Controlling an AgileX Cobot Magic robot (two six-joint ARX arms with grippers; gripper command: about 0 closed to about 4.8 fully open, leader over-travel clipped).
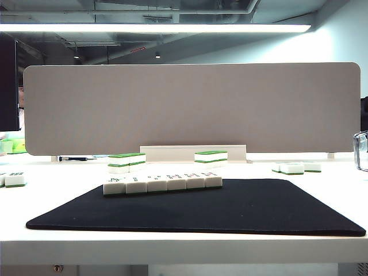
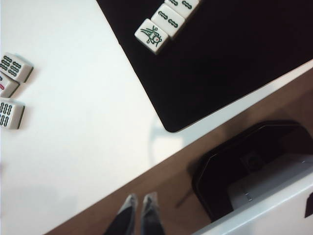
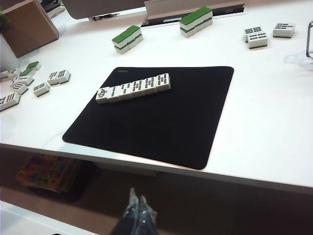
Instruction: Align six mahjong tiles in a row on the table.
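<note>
i see the six white, green-backed mahjong tiles [image 3: 133, 88] lying face up, touching in one row near the far edge of the black rectangular mat [image 3: 161, 122] on the white table [image 3: 264, 112], so the line looks done. my left gripper [image 2: 139, 204] and right gripper [image 3: 138, 205], both pressed together and empty, hang off the near edge, clear of the row.

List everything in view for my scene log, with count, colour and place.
row of mahjong tiles: six, white faces, end to end on the black mat's far part
black mat: one, mid-table
table: one, white
green-topped tile stacks: two, behind the mat
loose tiles: several, white, left and right of the mat
divider panel: one, grey, back edge
left gripper: shut, beyond the table's front edge
right gripper: shut, beyond the front edge
</note>
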